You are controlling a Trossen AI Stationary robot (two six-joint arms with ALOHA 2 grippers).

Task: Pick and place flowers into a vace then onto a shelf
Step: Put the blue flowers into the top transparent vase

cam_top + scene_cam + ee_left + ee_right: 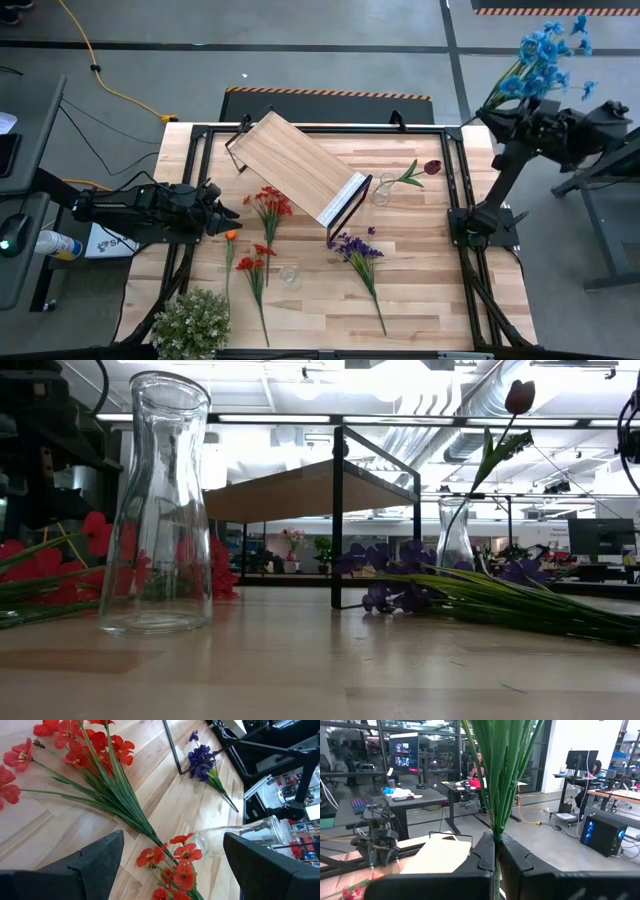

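Note:
My right gripper [495, 851] is shut on the blue flowers [545, 52] and holds them high beyond the table's far right corner. My left gripper [172, 865] is open near the table's left edge, above red flowers [85, 755] lying flat on the wood. An empty glass vase [289, 276] stands near the front. A second vase [381, 190] by the shelf's right end holds a dark red flower [432, 167]. Orange [231, 236] and purple flowers [355, 248] lie on the table. The shelf [300, 165] stands slantwise at the far middle. My right gripper pinches the bundle of green stems [496, 827] between its two fingers, which lie level and across the stems. The stems [502, 765] rise upright out of the hold. The whole sprig is lifted clear of the table, with the blooms [545, 52] on top.
A bushy pale green plant [192, 325] sits at the near left corner. More red flowers [255, 268] lie beside the empty vase. In the low view that vase [157, 510] stands close, the shelf [310, 485] behind it. Black frame rails [455, 190] edge the table.

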